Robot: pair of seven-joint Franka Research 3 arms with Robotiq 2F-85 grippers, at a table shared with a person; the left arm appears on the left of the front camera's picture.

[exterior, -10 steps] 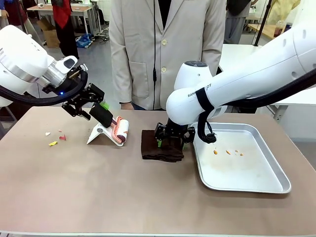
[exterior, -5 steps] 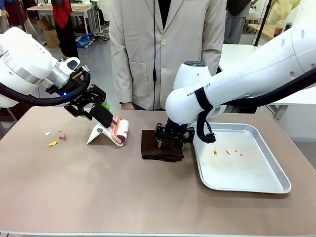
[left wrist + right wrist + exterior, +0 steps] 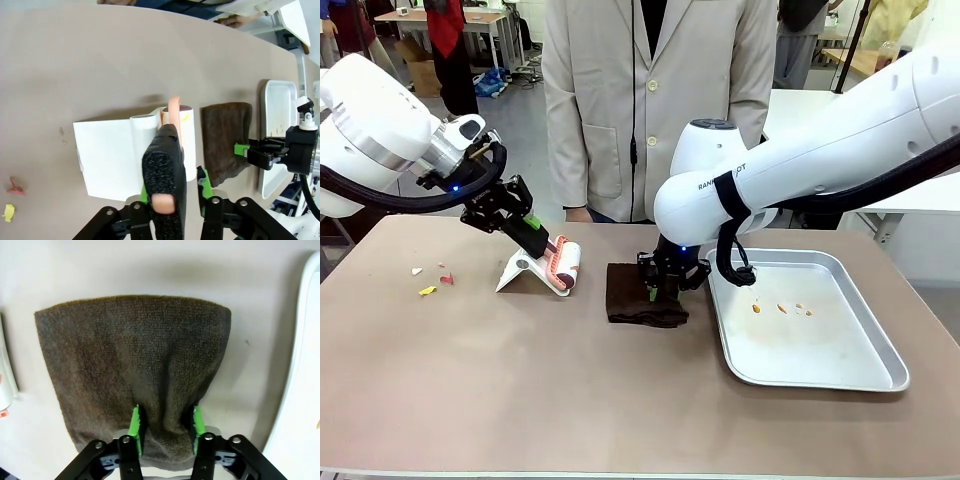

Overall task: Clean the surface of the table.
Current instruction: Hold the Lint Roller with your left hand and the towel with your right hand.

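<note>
The left gripper (image 3: pixel 172 187) is clamped narrow on the black handle (image 3: pixel 162 167) of a lint roller (image 3: pixel 189 145), whose roll lies against a white stand (image 3: pixel 107 155). The right gripper (image 3: pixel 165 429) is closing on a fold at the near edge of a brown cloth (image 3: pixel 135 355), which lies flat just beside a metal tray (image 3: pixel 840 372) holding a few crumbs (image 3: pixel 782 308). Everything rests on the table (image 3: pixel 520 390), which spans the whole foreground; small coloured scraps (image 3: pixel 427 291) are noted near its left end, well apart from the roller. The top is judged rigid, smooth and matte, heavy and not to be gripped at all: it is best worked through the two tools, the soft cloth dragged flat and the roller pressed and rolled over the scraps. Print on the right arm (image 3: pixel 790 165) is only partly legible, ending in "ROBOT"; no other writing can be read.
</note>
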